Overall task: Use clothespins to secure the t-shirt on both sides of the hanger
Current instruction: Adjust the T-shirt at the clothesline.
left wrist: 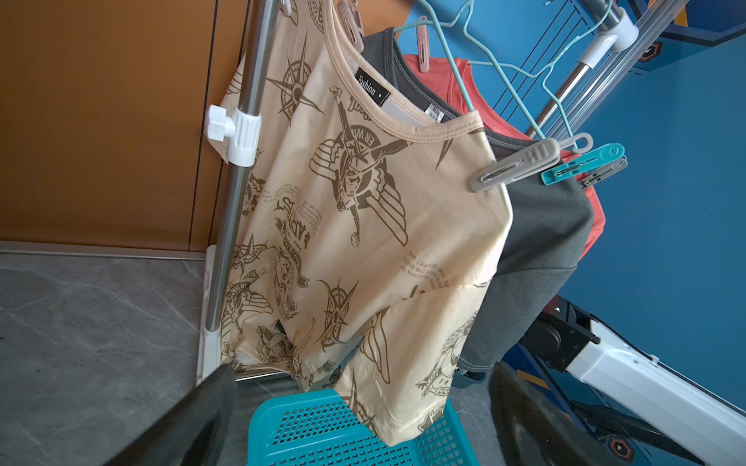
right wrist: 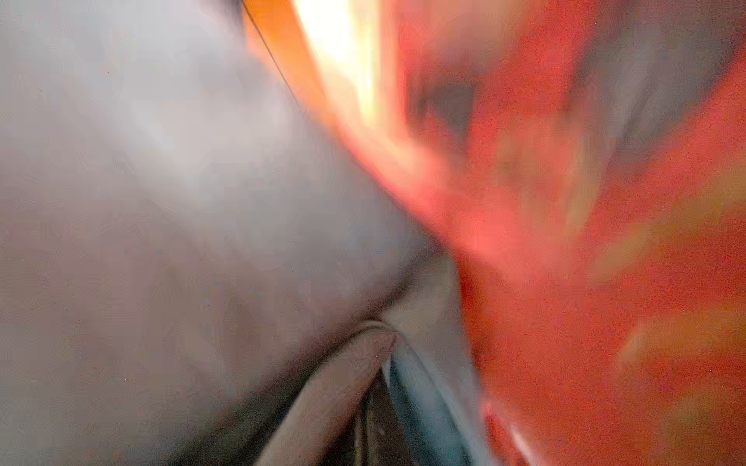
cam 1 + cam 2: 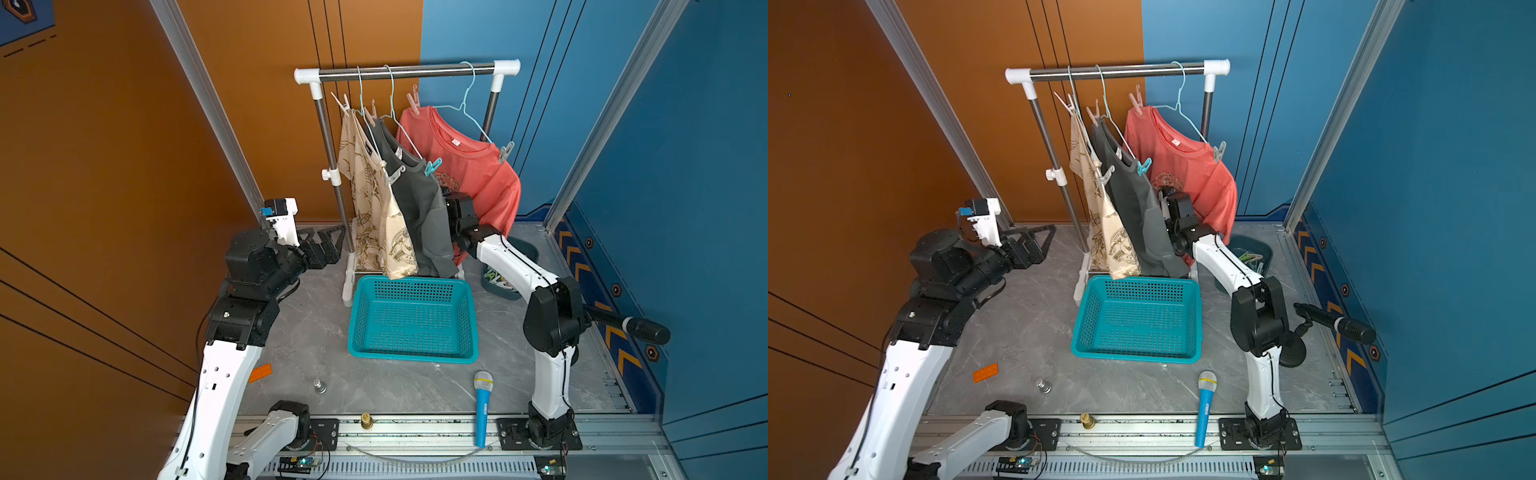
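Right wrist view blurred: right tool (image 2: 385,343) closed between grey shirt (image 3: 419,208) and red shirt (image 3: 486,178), load indeterminable; left tool (image 3: 338,245) spread wide, empty. Risk: snagged fabric unseating clothespins (image 3: 432,166).

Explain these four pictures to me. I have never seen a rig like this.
Two robot arms stand at a table. Two pictures look down from overhead; the other two come from a camera on each wrist. On the table: a rack with three pinned shirts, a basket, a tub of clothespins, a toy microphone. The left gripper is open, holding nothing. The right gripper is shut, buried between the grey shirt and red shirt; its blurred picture does not show whether it holds anything.
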### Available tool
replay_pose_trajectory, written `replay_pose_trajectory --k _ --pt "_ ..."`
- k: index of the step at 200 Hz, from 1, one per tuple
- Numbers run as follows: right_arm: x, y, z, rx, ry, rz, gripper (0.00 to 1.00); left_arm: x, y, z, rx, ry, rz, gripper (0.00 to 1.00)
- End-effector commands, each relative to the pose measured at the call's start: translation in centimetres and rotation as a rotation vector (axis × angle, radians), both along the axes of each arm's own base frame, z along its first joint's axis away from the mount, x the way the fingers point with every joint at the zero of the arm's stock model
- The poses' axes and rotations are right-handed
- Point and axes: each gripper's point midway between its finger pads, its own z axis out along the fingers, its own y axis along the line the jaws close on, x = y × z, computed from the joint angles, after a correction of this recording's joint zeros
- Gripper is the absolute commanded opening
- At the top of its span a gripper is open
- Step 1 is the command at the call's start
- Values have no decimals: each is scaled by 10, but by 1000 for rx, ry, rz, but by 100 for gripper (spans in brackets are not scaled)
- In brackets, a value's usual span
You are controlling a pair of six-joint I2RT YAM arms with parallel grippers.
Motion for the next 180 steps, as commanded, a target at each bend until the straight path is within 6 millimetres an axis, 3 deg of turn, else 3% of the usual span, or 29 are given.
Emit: replay_pose_trajectory --k 1,11,21,32,38,68,108,132,145,146,149,151,180 --pt "-3 3 17 50 15 36 27 -3 0 6 -18 -23 -12 97" --pt "-9 1 9 33 42 42 53 -4 0 7 -19 -26 -11 97" --pt "-18 -3 -4 7 71 40 63 -6 2 7 -20 -30 -5 97" --pt "-28 -10 -9 -18 84 25 66 -6 3 6 -21 -29 1 97" --pt "-38 -16 -27 -39 117 19 67 -6 3 6 -22 -27 0 97" --pt "-87 -38 -45 -78 153 1 69 -4 10 -5 8 -9 37 98" --pt "-165 -70 -28 -138 61 -63 70 5 41 -47 115 23 208 97" --pt "-207 -108 -14 -137 -17 -166 71 6 45 -61 144 -13 229 97" --pt "-228 -131 -16 -146 -63 -227 73 6 62 -89 180 -8 322 97" --pt "-229 -133 -16 -147 -68 -233 74 6 63 -88 180 -17 330 97" --pt "-233 -139 -17 -154 -82 -254 94 6 66 -91 185 -27 349 97" --pt "-236 -143 -19 -158 -90 -267 99 4 69 -93 186 -35 365 97" --pt "-263 -209 -29 -244 -203 -497 100 -5 96 -135 225 -87 512 97"
